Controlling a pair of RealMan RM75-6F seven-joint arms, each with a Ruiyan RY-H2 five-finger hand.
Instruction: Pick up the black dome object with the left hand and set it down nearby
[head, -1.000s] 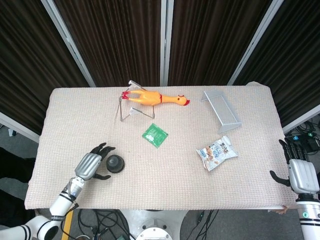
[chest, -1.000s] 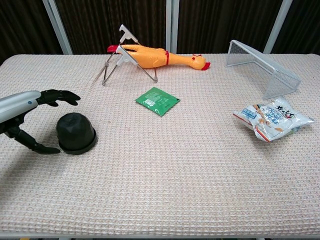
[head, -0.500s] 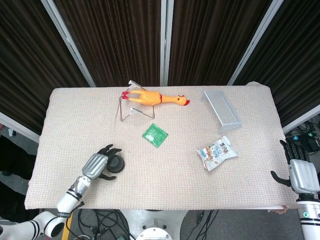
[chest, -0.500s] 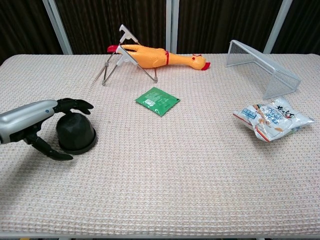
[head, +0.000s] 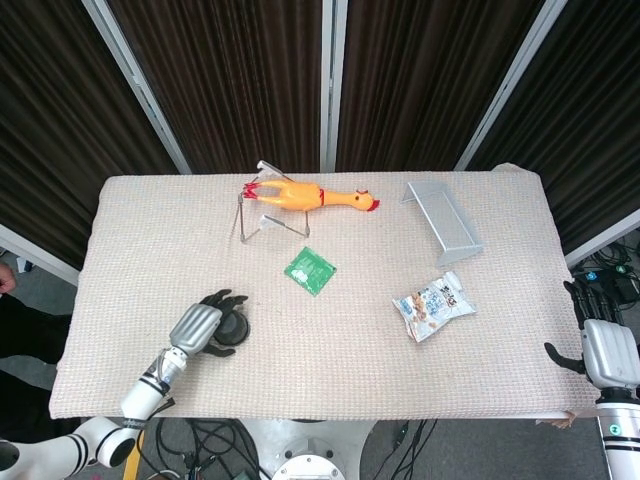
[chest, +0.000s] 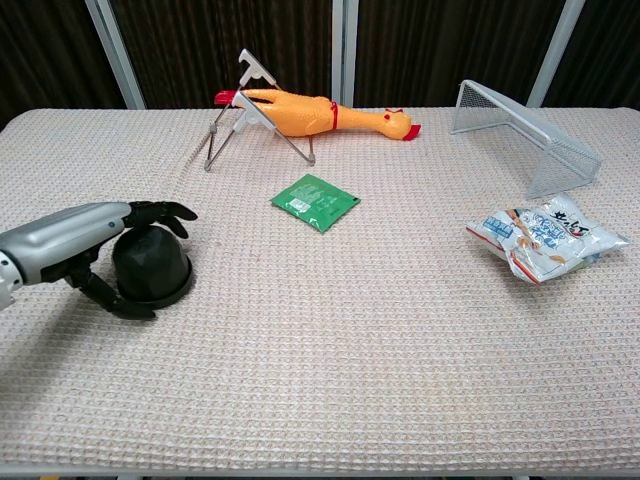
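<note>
The black dome (chest: 155, 265) sits on the table near the front left, also seen in the head view as the dome (head: 237, 327). My left hand (chest: 85, 235) reaches around it from the left. Its fingers (chest: 165, 211) curve around the dome's far side, and the thumb lies low along the dome's near side by the base. The dome still rests flat on the cloth, and I see no firm grip. From above, the left hand (head: 200, 328) covers the dome's left part. My right hand (head: 605, 350) hangs off the table's right edge, fingers apart, holding nothing.
A green packet (chest: 315, 201) lies mid-table. A yellow rubber chicken (chest: 325, 115) leans on a wire stand at the back. A wire mesh rack (chest: 530, 135) stands back right, with a snack bag (chest: 545, 237) in front of it. The woven cloth (chest: 330, 360) covers the table.
My left hand has slid right, from beside the dome to around it, with its fingers now along the far side. The dome and the right hand have not moved.
</note>
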